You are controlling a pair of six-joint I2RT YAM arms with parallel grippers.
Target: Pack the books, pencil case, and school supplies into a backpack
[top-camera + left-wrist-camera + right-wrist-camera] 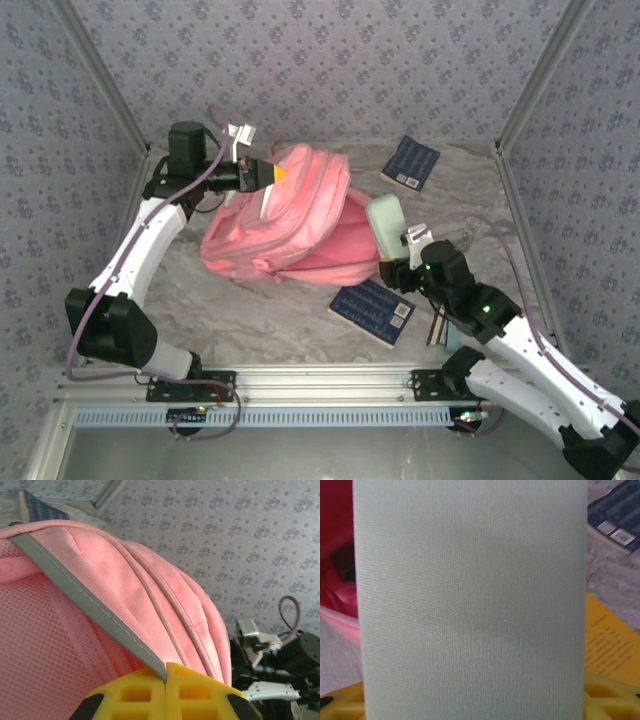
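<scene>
Filling the right wrist view, the pale mint fabric pencil case (470,600) hides most behind it. The right gripper (390,256) clasps it, centre-right from above. At upper centre, the left gripper (165,680) pinches the grey trim (90,607) of the soft pink backpack (290,225).

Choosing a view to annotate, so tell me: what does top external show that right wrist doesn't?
Top external adds the left gripper shut on the backpack's edge, and the near navy book. Right wrist adds a yellow book behind the pencil case, plus the case's fine weave. Both show the pencil case held by the right gripper, pink backpack fabric, and the far navy book.
</scene>
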